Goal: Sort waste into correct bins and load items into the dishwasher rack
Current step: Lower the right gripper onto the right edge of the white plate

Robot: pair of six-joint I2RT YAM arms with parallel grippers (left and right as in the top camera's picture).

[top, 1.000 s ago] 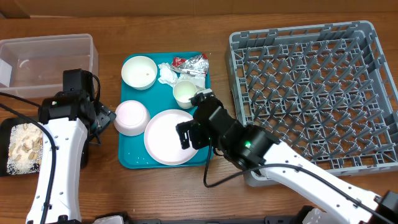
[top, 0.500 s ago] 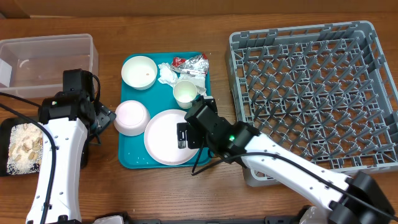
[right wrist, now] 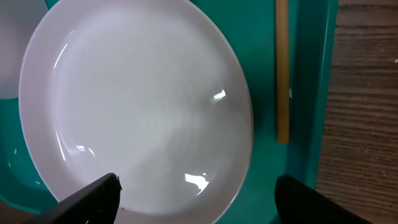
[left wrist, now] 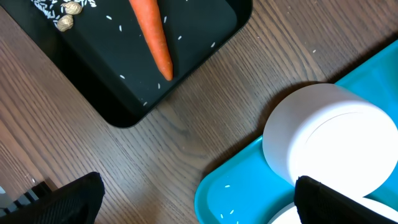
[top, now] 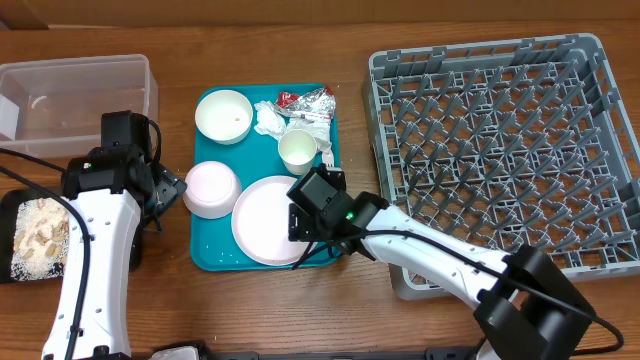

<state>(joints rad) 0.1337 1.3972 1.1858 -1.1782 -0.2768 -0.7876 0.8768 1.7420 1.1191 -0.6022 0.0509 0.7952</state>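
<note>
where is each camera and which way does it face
overhead: above table, straight down on teal tray, dishwasher rack, left arm, right arm
left wrist: on left arm, down at carrot, black tray, bowl; own jaws at bottom
right wrist: on right arm, down at plate, fork handle; own jaws at bottom
shared: plate in overhead and right wrist

White plate (right wrist: 137, 106): round, glossy, flat, beneath right gripper (right wrist: 198, 196), spanning between its fingers. Fork (right wrist: 282, 68): yellow handle, lying straight just beside plate, ahead of one finger.
</note>
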